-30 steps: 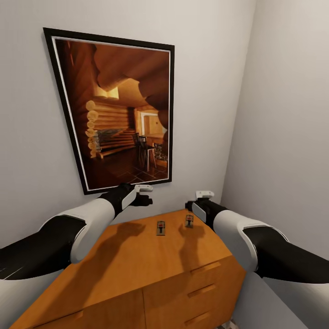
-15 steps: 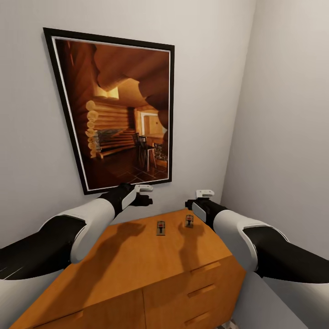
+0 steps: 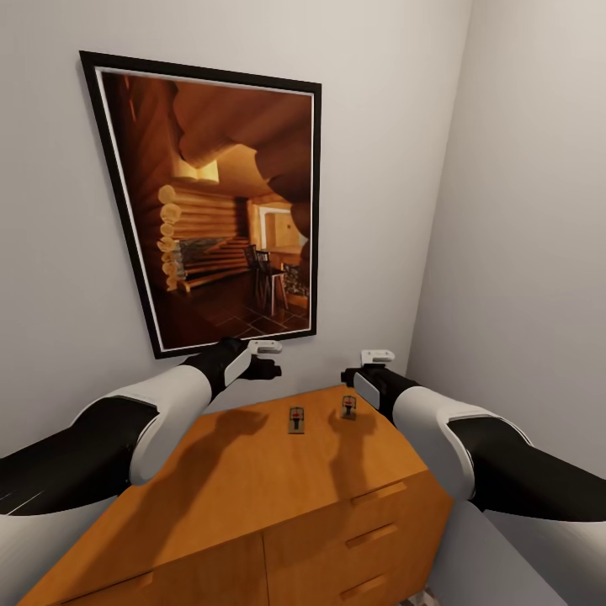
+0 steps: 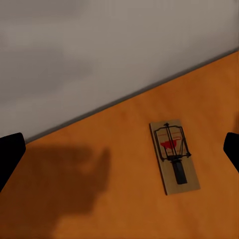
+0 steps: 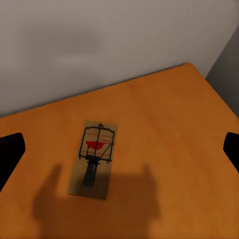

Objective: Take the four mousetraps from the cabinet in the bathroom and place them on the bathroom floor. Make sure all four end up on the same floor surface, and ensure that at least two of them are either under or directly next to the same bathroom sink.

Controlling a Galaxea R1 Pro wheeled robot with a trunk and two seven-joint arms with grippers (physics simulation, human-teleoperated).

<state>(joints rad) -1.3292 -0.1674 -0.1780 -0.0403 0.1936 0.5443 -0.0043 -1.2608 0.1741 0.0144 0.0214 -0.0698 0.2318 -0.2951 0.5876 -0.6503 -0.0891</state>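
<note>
Hovering both open grippers, left and right, I eye two small flat brown wooden mousetraps below them on the orange-brown wooden cabinet; descending to grasp comes next.

two mousetraps, one cabinet, one framed picture

2 mousetraps lie flat on the cabinet top, well apart from the wall behind it.
</note>
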